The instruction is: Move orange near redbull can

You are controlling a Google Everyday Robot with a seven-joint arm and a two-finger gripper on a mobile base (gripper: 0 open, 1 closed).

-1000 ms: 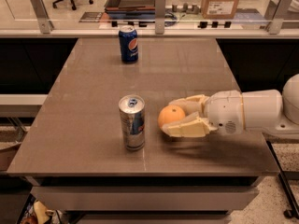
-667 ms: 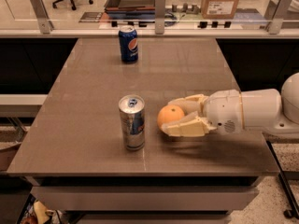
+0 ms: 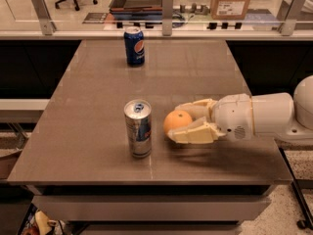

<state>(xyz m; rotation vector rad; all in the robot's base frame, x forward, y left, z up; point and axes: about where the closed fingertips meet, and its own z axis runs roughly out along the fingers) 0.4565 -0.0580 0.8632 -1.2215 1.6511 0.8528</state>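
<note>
Orange fruit (image 3: 179, 120), small, round and smooth-peeled, sits at tabletop level just right of the tall slim silver-and-blue redbull can (image 3: 138, 129), not touching it; the cream two-finger gripper (image 3: 175, 123) reaches in from the right, opening around the fruit on the brown table (image 3: 88, 106); placement looks reached, so letting go seems under way; the short dark blue Pepsi can (image 3: 134, 45) stands well apart.

Orange (image 3: 178, 120), in opening gripper (image 3: 175, 123), beside redbull can (image 3: 138, 129)
</note>
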